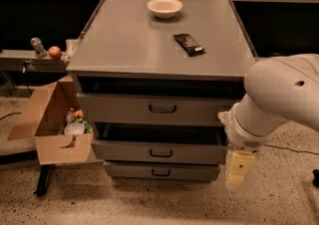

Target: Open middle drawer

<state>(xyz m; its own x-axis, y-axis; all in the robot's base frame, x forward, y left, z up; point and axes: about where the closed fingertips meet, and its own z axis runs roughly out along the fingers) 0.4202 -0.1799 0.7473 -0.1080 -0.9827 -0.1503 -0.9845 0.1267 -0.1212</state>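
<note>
The grey cabinet (124, 45) has three drawers stacked at its front. The middle drawer (129, 150) has a medium-height front and a small dark loop handle (160, 153). It stands out a little, with a dark gap above it. Above it is the top drawer (114, 107) with the taller front, and below it the slimmest bottom drawer (129, 170). My gripper (237, 170) hangs cream-coloured under the white arm (279, 99), at the cabinet's right front corner. It is level with the lower drawers, to the right of the middle drawer's handle and apart from it.
A white bowl (164, 6) and a dark snack packet (188, 43) lie on the cabinet top. An open cardboard box (55, 144) with items stands on the floor to the left. An apple (55, 52) sits on a low shelf behind it. Speckled floor lies in front.
</note>
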